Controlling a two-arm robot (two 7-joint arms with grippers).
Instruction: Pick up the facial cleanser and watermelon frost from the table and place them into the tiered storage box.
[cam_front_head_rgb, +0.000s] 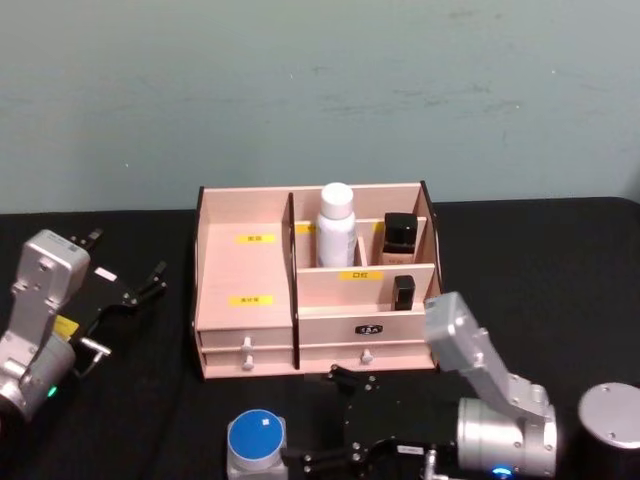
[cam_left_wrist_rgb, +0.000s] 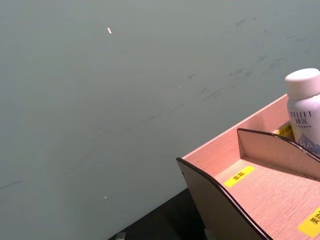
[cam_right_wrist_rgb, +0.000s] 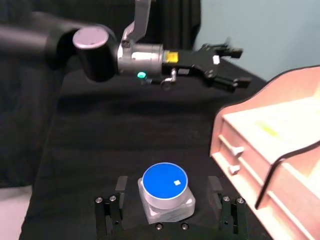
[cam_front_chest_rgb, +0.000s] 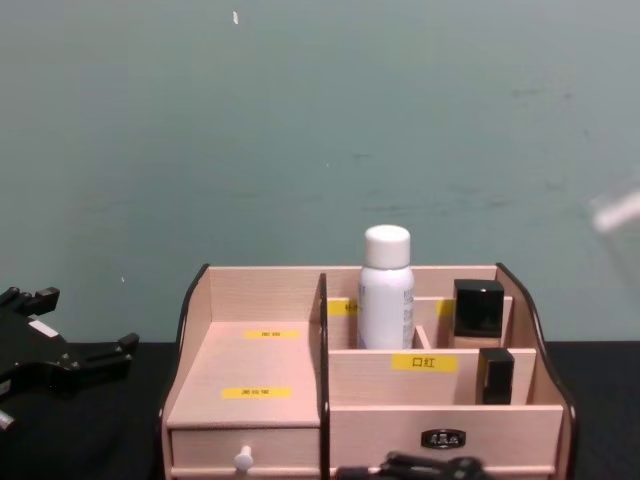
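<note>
From my head, my right gripper (cam_front_head_rgb: 318, 418) lies low on the black table (cam_front_head_rgb: 560, 260) with its fingers spread apart, and the blue-lidded jar (cam_front_head_rgb: 256, 440) stands at their tips, gripped by neither. The tiered storage box (cam_front_head_rgb: 245, 290) sits just beside the upper right finger, its knobbed drawers facing that hand. My left gripper (cam_front_head_rgb: 128, 255) hangs with its fingers parted and nothing between them, the box's side wall a little way beyond their tips. In the box's rear compartment, well away from both sets of fingers, stands a white bottle (cam_front_head_rgb: 336, 228), with a dark bottle (cam_front_head_rgb: 399, 238) beside it and a small black tube (cam_front_head_rgb: 403, 292) one step lower. From my left wrist, the box's dark-edged corner (cam_left_wrist_rgb: 220, 200) and the white bottle (cam_left_wrist_rgb: 305, 110) lie ahead against the green wall. From my right wrist, the right gripper (cam_right_wrist_rgb: 167, 184) is open around the jar (cam_right_wrist_rgb: 166, 200), bare table showing between the jar and each finger; the box (cam_right_wrist_rgb: 260, 145) is off to one side of those fingers, and my left gripper (cam_right_wrist_rgb: 232, 66) hovers far beyond them, fingers apart. From my chest, the left gripper (cam_front_chest_rgb: 80, 320) is spread open beside the box (cam_front_chest_rgb: 250, 360), and the white bottle (cam_front_chest_rgb: 386, 290) rises above the back tier, next to the dark bottle (cam_front_chest_rgb: 478, 312) and the tube (cam_front_chest_rgb: 494, 375)
</note>
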